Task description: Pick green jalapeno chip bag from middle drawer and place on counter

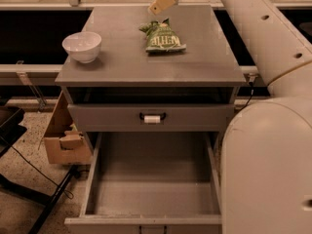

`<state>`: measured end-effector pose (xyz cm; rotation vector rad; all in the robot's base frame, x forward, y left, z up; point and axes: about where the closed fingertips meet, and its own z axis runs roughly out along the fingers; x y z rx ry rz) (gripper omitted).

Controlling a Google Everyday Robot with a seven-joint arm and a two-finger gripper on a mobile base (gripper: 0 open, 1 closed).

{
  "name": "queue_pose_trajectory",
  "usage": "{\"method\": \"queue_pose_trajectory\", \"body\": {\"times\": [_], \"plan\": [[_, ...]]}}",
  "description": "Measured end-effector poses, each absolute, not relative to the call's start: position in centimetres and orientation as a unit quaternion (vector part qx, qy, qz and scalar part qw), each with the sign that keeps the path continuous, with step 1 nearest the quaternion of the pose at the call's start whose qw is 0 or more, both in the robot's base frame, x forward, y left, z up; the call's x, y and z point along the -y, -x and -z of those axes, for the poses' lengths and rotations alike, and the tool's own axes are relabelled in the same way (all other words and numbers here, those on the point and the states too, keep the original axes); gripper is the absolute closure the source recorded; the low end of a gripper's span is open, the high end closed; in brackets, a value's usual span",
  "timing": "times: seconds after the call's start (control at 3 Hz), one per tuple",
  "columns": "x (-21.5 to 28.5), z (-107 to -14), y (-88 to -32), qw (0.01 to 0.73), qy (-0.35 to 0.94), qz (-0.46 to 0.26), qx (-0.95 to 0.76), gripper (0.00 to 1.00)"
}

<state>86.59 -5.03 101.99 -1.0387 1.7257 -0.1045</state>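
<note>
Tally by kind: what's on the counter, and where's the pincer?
green jalapeno chip bag: 1
white bowl: 1
Total on the counter: 2
The pincer hangs above the bag near the counter's back edge, apart from it.
</note>
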Motion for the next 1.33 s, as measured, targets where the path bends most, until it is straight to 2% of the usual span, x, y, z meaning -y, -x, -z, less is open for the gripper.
{"method": "queue_pose_trajectory", "body": {"times": [0.33,0.67,1.0,1.33], "plan": [[5.1,-102.0,-86.5,0.533,0.435,0.045,-0.724,0.00],[9.0,-104.1,-84.4,0.539,0.401,0.071,-0.737,0.00],[16.3,-107.4,-78.5,0.511,0.350,0.145,-0.772,0.00],[20.7,-109.0,-71.2,0.456,0.302,0.209,-0.811,0.00]]}}
